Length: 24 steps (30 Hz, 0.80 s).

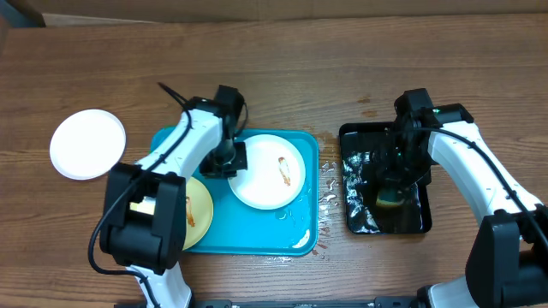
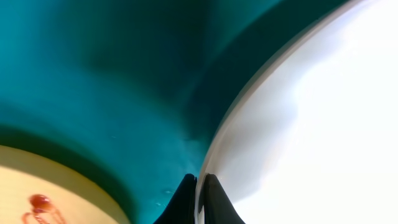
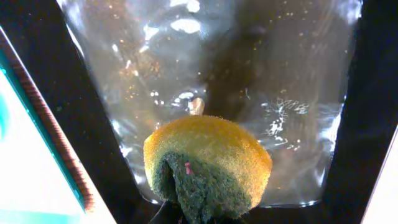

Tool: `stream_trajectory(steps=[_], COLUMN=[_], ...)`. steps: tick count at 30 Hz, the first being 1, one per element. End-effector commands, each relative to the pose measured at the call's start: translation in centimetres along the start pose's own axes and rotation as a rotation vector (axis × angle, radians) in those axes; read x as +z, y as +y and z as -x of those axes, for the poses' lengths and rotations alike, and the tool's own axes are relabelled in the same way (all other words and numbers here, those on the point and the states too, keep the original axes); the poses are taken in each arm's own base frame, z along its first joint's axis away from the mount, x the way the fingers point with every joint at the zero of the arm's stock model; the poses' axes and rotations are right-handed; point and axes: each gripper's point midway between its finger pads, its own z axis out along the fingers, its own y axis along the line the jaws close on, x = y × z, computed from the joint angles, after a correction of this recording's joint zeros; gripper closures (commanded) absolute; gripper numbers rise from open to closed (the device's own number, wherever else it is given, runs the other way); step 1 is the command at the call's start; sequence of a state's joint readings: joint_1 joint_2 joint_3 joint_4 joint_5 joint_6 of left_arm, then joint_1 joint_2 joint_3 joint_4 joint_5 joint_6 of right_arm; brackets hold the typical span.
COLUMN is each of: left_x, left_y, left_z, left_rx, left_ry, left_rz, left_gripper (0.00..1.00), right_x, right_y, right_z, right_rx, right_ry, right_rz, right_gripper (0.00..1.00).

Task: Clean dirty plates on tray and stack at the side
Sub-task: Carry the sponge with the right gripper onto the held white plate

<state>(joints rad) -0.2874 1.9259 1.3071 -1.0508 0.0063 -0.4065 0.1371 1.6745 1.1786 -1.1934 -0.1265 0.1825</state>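
Observation:
The cyan tray (image 1: 257,239) lies at the table's middle left. On it lie a white plate (image 1: 261,184) with a brown smear and a pale yellow plate (image 1: 199,214), also smeared and partly under my left arm. A second white plate (image 1: 87,144) lies on the table to the left. My left gripper (image 1: 233,162) is shut on the left rim of the white plate (image 2: 311,124), pinched between its fingertips (image 2: 200,186); the yellow plate (image 2: 37,186) shows beside it. My right gripper (image 1: 392,190) is shut on a yellow-green sponge (image 3: 208,168) over the black tray (image 1: 419,218).
The black tray holds water (image 3: 217,81). Water drops (image 1: 328,184) lie on the wood between the two trays. A cardboard edge (image 1: 282,7) runs along the table's back.

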Motion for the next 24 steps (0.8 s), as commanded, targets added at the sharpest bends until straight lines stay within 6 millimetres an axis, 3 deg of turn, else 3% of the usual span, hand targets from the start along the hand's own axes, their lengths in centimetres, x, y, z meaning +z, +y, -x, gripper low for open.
stream_trajectory(steps=[1,5,8,11,13,17,24], left_x=[-0.1,0.1,0.2,0.1,0.1,0.2,1.4], left_y=[0.6,0.9,1.0,1.4,1.6,1.4,1.2], left_z=[-0.6,-0.7,-0.6,0.4,1.3,1.3,0.6], left_rx=[-0.034,-0.037,-0.038,-0.021,-0.017,-0.017,-0.018], left_ry=[-0.029,-0.037,-0.042,-0.080,-0.111,-0.104,-0.089], left_rz=[0.080,0.106,0.113,0.122,0.119,0.097,0.076], left_gripper=[0.96,0.92,0.69,0.60,0.65,0.95,0.96], right_x=[-0.8,-0.8,-0.8,-0.8,-0.8,-0.8,-0.8], right_y=[0.3,0.4,0.4,0.4,0.4,0.4,0.3], right_z=[0.6,0.8,1.0,1.0,1.0,1.0,0.7], right_rx=[-0.008,-0.010,-0.011,-0.011,-0.011,-0.011,-0.011], right_ry=[-0.034,-0.043,-0.050,-0.050,-0.050,-0.050,-0.038], right_rz=[0.012,0.013,0.015,0.015,0.015,0.016,0.012], right_gripper=[0.96,0.96,0.96,0.96,0.96,0.96,0.96])
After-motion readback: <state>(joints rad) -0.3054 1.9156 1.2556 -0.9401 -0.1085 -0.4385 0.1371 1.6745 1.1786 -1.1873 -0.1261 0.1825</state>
